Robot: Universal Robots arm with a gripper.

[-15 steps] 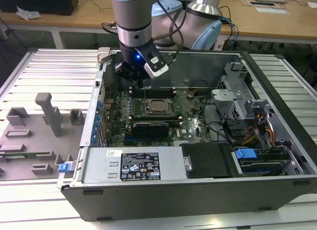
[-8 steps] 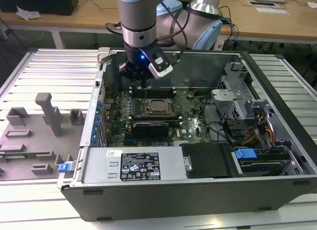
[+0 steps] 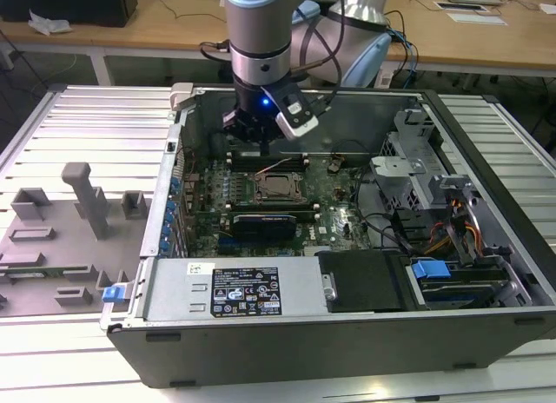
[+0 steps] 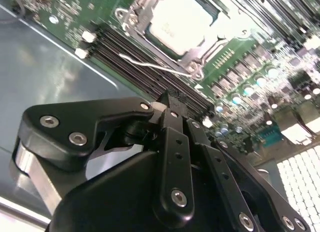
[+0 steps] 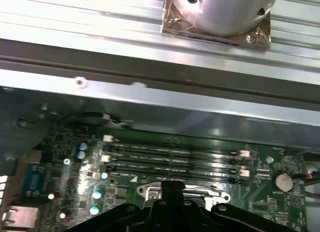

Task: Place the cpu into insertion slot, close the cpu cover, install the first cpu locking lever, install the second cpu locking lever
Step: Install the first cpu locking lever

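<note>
The cpu (image 4: 181, 23) lies flat in its socket on the green motherboard, pale face up; it also shows in the exterior view (image 3: 277, 188). The silver cpu cover (image 4: 191, 56) frames it and looks lowered over it. A thin pale wire (image 4: 150, 66) runs across the memory slots beside the socket; I cannot tell whether it is a lever. My gripper (image 4: 171, 101) hangs above the memory slots, just behind the socket and touching nothing. Its black fingers (image 5: 172, 188) are pressed together and hold nothing. In the exterior view the gripper (image 3: 260, 142) sits inside the open case.
Memory slots (image 5: 175, 157) lie between the socket and the case's back wall (image 5: 165, 109). A black card (image 3: 265, 221) stands in front of the socket. The power supply (image 3: 234, 290) and the drive cage (image 3: 434, 203) bound the board. A grey fixture (image 3: 78, 203) lies at the exterior view's left.
</note>
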